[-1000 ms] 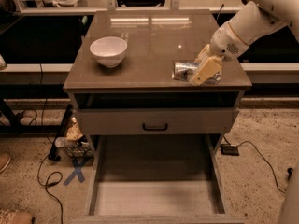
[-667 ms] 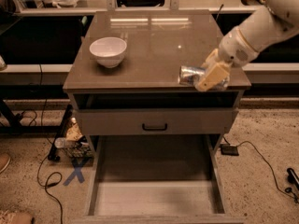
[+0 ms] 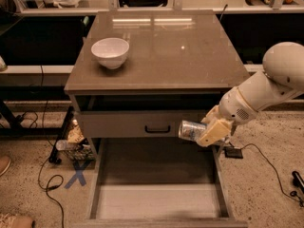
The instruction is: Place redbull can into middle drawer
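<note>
Your arm [image 3: 266,87] reaches in from the right of the middle drawer [image 3: 156,199]. Its rounded white elbow sits high and outside the drawer's right wall, and the forearm slopes down and to the left toward the drawer. The wrist ends in your gripper [image 3: 205,134], which hangs above the drawer's back right corner. Its tan fingers [image 3: 212,129] point left and clamp the redbull can [image 3: 191,129], which lies on its side well clear of the drawer floor.
</note>
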